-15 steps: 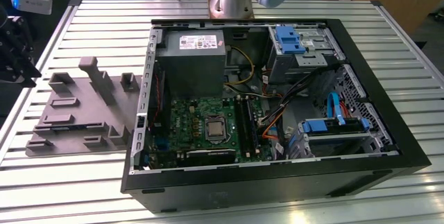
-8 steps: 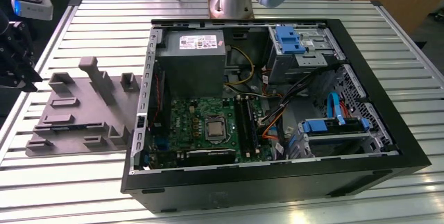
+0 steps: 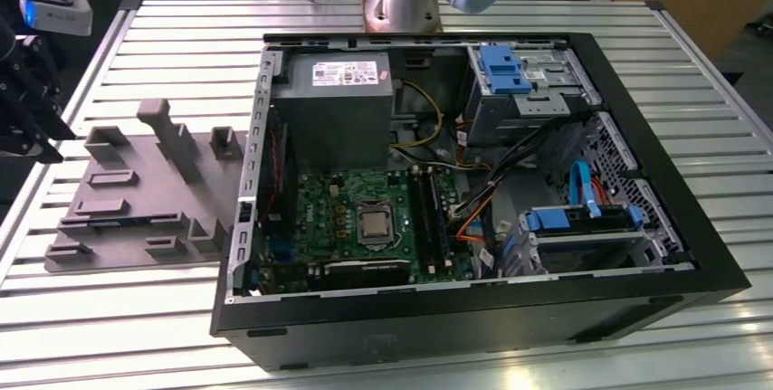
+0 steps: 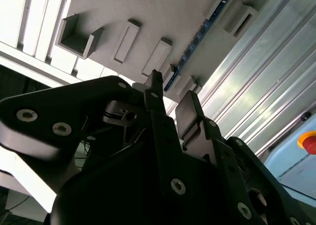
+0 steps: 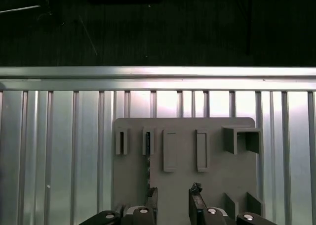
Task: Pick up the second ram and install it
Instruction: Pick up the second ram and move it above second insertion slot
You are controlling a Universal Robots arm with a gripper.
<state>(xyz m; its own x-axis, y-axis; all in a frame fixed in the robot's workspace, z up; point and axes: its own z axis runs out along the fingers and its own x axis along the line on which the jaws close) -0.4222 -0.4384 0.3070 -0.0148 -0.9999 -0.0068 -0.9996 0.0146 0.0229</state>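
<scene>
The second ram point(image 4: 195, 39) is a thin dark blue-green stick standing on edge in a slot of the grey holder block point(image 4: 163, 17). In the first wrist view the ram point(image 5: 147, 158) shows as a narrow dark line on the holder point(image 5: 217, 173). My gripper point(image 5: 174, 195) hovers above the holder's near part, open, its black fingertips point(image 5: 195, 190) apart with nothing between them. The ram lies just outside one fingertip. In the exterior view the gripper point(image 3: 27, 114) is at the far left, beside the holder point(image 3: 145, 191).
An open computer case point(image 3: 483, 318) lies on the slatted metal table point(image 3: 181, 28). Inside it are the green motherboard point(image 3: 350, 218) and long black memory slots point(image 3: 425, 218). Cables and blue drive brackets fill the case's right side. A red button point(image 4: 308, 141) sits off the table's side.
</scene>
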